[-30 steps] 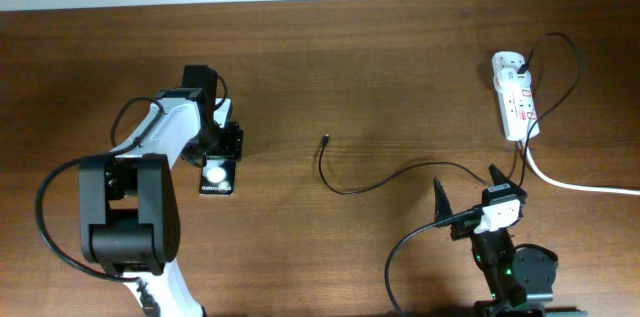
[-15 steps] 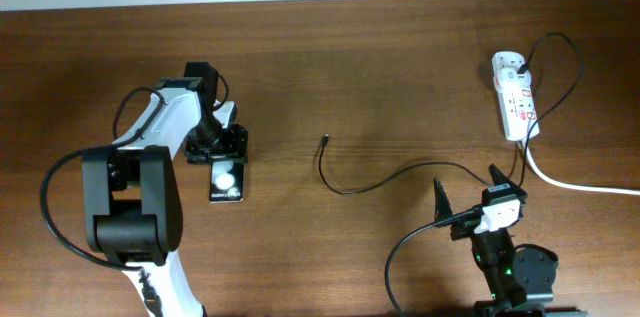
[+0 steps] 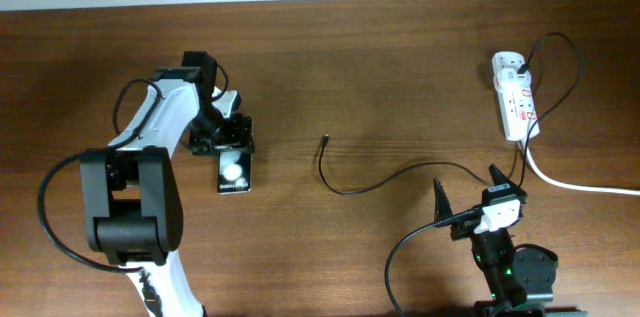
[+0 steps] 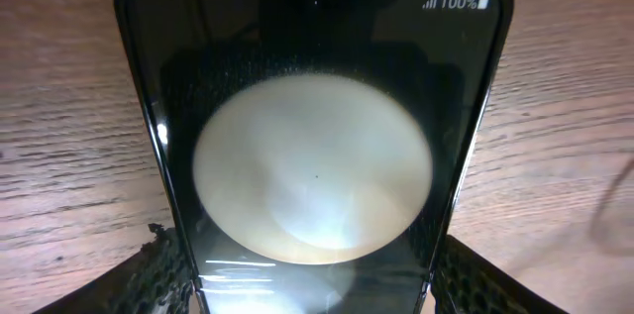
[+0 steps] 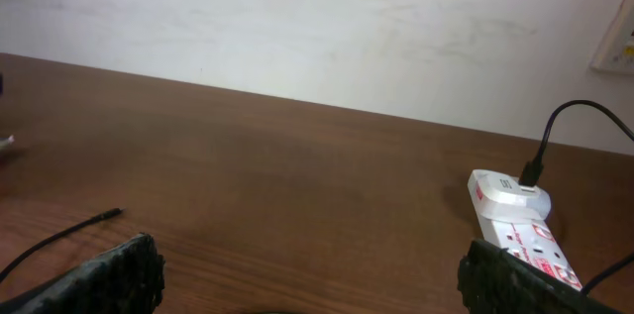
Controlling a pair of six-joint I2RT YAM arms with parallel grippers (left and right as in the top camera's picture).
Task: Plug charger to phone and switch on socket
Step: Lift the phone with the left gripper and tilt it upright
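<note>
Left gripper is gripping the phone by its edges; right gripper is gaping fully open, holding nothing.

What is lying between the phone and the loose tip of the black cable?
Nothing visible does. In the overhead view only bare table separates the phone from the charger's plug tip.

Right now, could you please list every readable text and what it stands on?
"100%": top corner of the phone screen, beside signal bars.
White lettering on the phone, overhead view: "Galaxy", the rest too small to read.
Red marks on the socket: too blurred to read.
</note>
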